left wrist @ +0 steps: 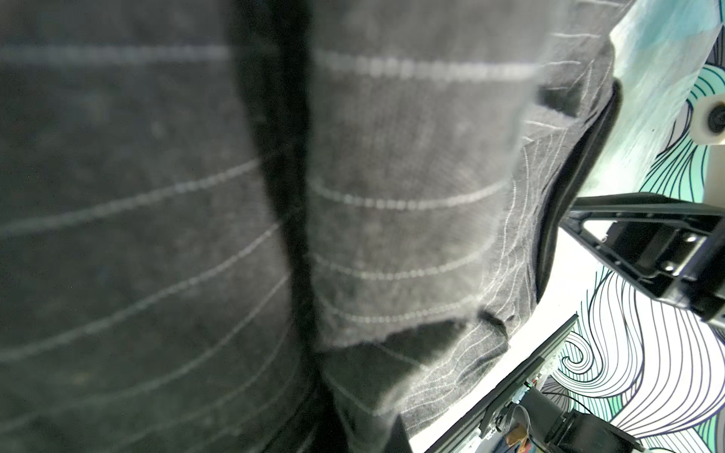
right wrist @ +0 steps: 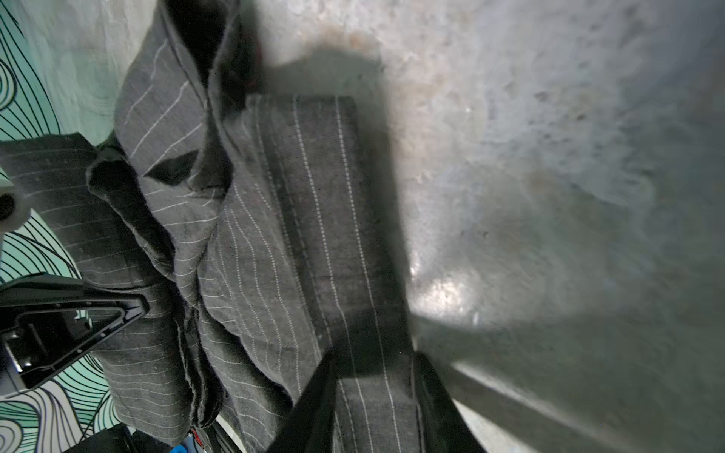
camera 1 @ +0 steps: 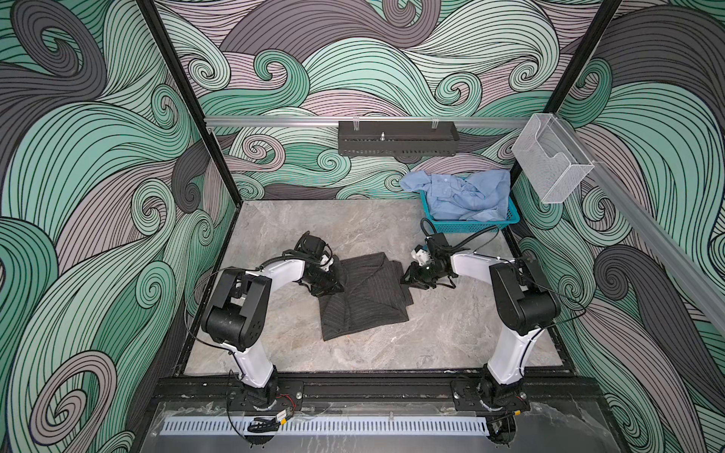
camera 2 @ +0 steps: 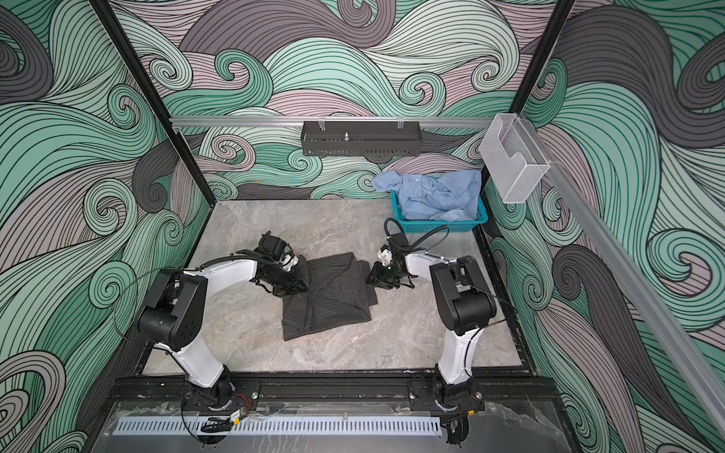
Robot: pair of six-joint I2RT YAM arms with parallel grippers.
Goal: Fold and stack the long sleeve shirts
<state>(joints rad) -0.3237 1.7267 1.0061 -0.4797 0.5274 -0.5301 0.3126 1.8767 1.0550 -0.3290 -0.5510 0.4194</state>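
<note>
The dark charcoal pinstriped cloth shirt [camera 1: 365,298] lies partly folded at the centre of the grey marble-patterned table [camera 1: 294,235]. The plain light blue cloth shirt [camera 1: 463,196] sits crumpled in the teal plastic mesh basket [camera 1: 470,225] at the 1 o'clock corner, one part hanging over the rim.

The left gripper [camera 1: 333,284] is at the 9 o'clock edge of the dark shirt and is fully closed. Cloth fills its wrist view and hides the fingers, so I judge that it pinches a fold there. The right gripper [right wrist: 374,361] is at the 3 o'clock edge. Its jaws stand partly apart with a stitched band [right wrist: 321,196] of the shirt between them, and I cannot tell if they press it yet.

The shirt looks light, soft and limp, not slippery and not fragile. It will probably sag and open when lifted from one point only. The stitched bands and seams look thicker, so they are good places to take hold, one on each side, with the fold pulled low and evenly.
</note>
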